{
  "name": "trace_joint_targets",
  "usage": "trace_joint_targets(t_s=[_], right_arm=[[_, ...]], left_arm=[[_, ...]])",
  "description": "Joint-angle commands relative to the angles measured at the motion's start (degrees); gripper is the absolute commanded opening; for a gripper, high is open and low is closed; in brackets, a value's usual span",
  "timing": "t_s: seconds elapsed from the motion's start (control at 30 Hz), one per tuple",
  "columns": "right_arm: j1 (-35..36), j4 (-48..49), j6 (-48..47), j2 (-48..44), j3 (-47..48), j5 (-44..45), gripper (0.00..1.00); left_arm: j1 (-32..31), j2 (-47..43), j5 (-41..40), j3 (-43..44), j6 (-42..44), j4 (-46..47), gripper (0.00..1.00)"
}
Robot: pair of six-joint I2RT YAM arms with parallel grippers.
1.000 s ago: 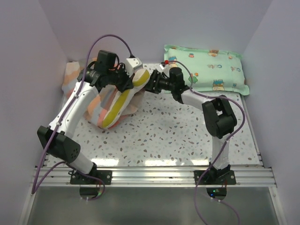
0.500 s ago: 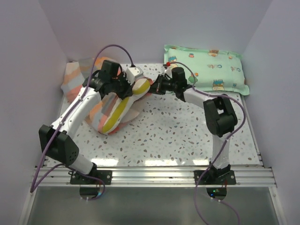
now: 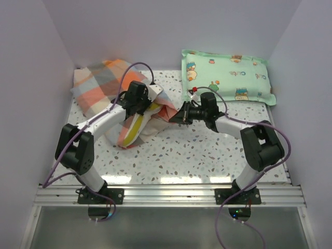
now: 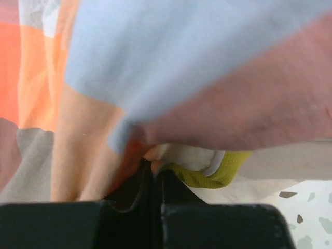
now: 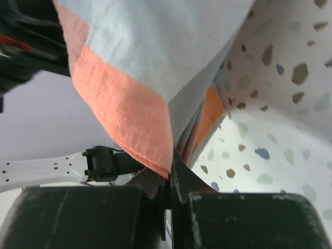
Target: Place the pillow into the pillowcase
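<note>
While my left fingers (image 4: 132,189) and right fingers (image 5: 182,179) each clamp pillowcase (image 3: 101,83) hem, pillow (image 3: 133,127) edge shows centre-left; slipping fabric could spill it out, I judge.

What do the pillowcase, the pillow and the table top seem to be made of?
The pillowcase: soft woven cloth, matte; it drapes and folds. The pillow: probably padded fabric, with a textured yellow edge binding. The table top: hard, speckled, terrazzo-like; stone or laminate unclear.

The right pincer (image 5: 170,167) grips the pillowcase (image 5: 155,62) by its orange-and-blue edge — speckled table (image 5: 270,135) beyond.
</note>
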Motion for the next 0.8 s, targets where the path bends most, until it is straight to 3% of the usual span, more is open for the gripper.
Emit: trace_joint_targets(t_s=[0.0, 0.13, 0.17, 0.23, 0.3, 0.33, 0.37, 0.4, 0.5, 0.67, 0.73, 0.77], right_arm=[[0.1, 1.8, 2.0, -7.1, -2.7, -7.3, 0.0], [-0.7, -0.1, 1.4, -6.9, -1.0, -8.8, 0.0], [-2.3, 0.0, 2.3, -7.0, 1.0, -9.2, 0.0], [-3.8, -0.1, 3.2, -7.4, 3.2, -10.0, 0.0], [-4.8, -1.7, 2.6, -7.5, 5.8, -9.9, 0.0], [-4.8, -2.4, 2.0, -7.2, 6.6, -9.7, 0.0], [-4.8, -3.4, 1.6, -6.7, 7.2, -9.3, 0.0], [-4.8, -3.3, 2.0, -6.4, 8.1, -9.1, 0.0], [-4.8, 1.8, 7.0, -4.8, 9.5, -9.0, 0.0], [-4.6, 12.0, 15.7, -4.3, 11.0, -11.2, 0.0], [-4.1, 9.8, 13.9, -5.2, 10.0, -11.9, 0.0], [-3.3, 3.6, 11.6, -5.7, 9.3, -11.9, 0.0]], left_arm=[[2.6, -0.5, -11.1, -0.8, 1.6, 11.2, 0.11], [2.4, -0.5, -11.2, -3.9, 6.3, 14.2, 0.22], [2.4, 0.5, -11.3, -4.1, 7.8, 11.3, 0.35], [3.3, -0.1, -4.0, -4.3, 9.2, 6.6, 0.5], [5.1, -5.8, 12.0, -5.5, 10.9, -1.7, 0.65], [5.1, -8.4, 14.9, -7.1, 11.1, -3.4, 0.74], [5.1, -10.8, 18.0, -7.7, 10.7, -6.0, 0.91], [5.2, -14.7, 22.5, -7.3, 10.4, -8.3, 0.93], [5.1, -18.8, 23.6, -4.4, 8.3, -16.8, 0.94], [4.9, -22.7, 11.8, -10.9, 9.2, -20.8, 0.92], [4.9, -23.2, 4.7, -17.2, 9.6, -17.7, 0.87], [4.9, -22.8, 3.7, -19.0, 10.0, -14.2, 0.81]])
